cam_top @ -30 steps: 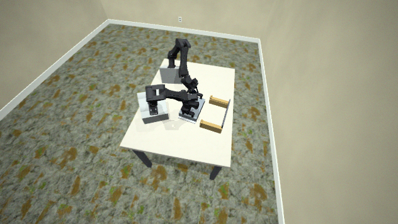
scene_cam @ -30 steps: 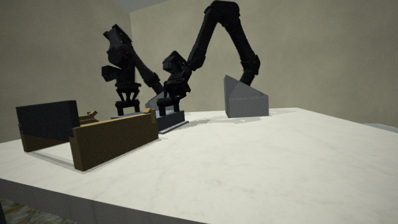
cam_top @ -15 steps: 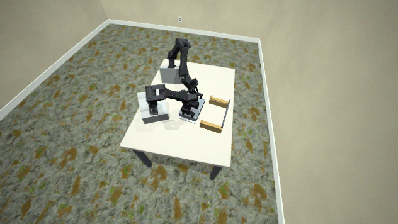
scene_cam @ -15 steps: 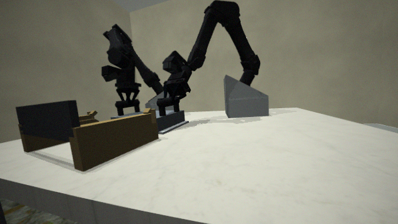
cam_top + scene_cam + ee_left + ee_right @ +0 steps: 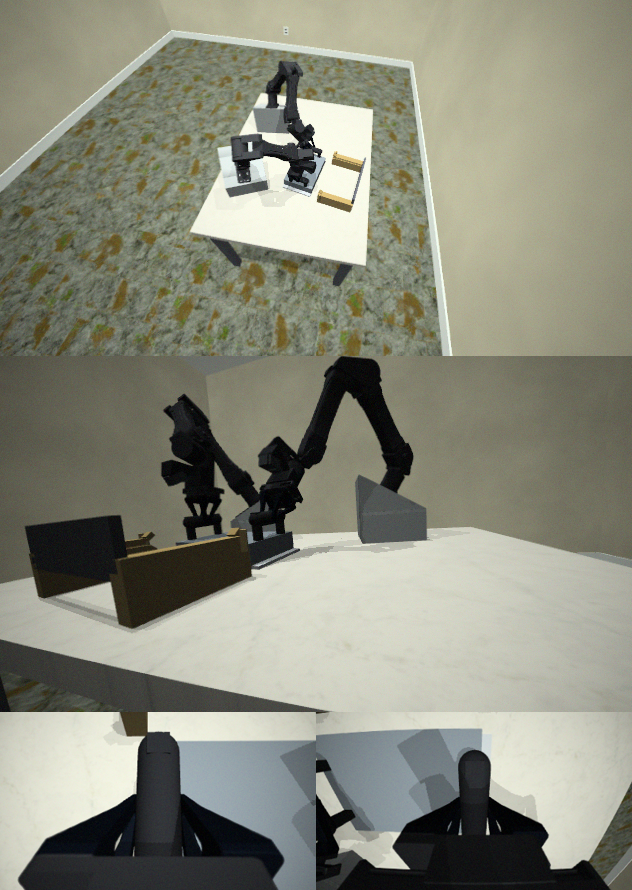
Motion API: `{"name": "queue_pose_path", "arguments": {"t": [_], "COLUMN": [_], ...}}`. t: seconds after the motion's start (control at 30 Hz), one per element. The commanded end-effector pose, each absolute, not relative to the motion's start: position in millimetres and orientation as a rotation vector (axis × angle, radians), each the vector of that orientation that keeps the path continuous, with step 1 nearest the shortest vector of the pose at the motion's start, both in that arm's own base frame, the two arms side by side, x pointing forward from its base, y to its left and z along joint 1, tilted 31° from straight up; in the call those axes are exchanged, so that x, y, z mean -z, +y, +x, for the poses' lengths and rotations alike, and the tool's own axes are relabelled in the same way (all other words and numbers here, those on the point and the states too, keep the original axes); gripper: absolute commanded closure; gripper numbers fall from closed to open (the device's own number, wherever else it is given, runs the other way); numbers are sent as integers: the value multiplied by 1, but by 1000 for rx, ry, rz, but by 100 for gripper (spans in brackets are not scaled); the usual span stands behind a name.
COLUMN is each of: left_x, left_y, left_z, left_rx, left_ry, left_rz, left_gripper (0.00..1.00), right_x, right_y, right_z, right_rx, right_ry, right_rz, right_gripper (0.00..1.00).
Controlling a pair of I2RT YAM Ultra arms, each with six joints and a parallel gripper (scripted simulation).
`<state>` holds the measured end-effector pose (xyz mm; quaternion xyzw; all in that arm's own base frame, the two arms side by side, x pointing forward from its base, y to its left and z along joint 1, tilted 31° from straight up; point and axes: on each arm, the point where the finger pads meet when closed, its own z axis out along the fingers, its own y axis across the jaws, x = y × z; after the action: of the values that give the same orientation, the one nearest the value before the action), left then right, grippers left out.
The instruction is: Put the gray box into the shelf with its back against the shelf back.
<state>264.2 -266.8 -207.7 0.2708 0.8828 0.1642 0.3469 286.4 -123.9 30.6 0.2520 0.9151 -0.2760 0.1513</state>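
Overhead, both rails (image 5: pixel 347 162) (image 5: pixel 185 571) (image 5: pixel 136 723) show; the left wrist catches one.
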Motion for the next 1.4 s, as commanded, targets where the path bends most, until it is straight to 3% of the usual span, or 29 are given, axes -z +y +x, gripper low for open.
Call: {"name": "queue_pose_path", "arguments": {"t": [0.0, 1.37], "left_x": [187, 165], "left_y": [-309, -319], "left_z": [275, 284], "left_rx": [-317, -338], "left_ry": [2232, 2179], "left_rz": [671, 665], "left_gripper": [86, 86], "right_x": [-47, -71], "right_y": [-118, -113], "right_z": [309, 314], "right_rx": [738, 751], "right_ry": [2563, 2545], "right_rz": [712, 658], "right_gripper": [86, 86]}}
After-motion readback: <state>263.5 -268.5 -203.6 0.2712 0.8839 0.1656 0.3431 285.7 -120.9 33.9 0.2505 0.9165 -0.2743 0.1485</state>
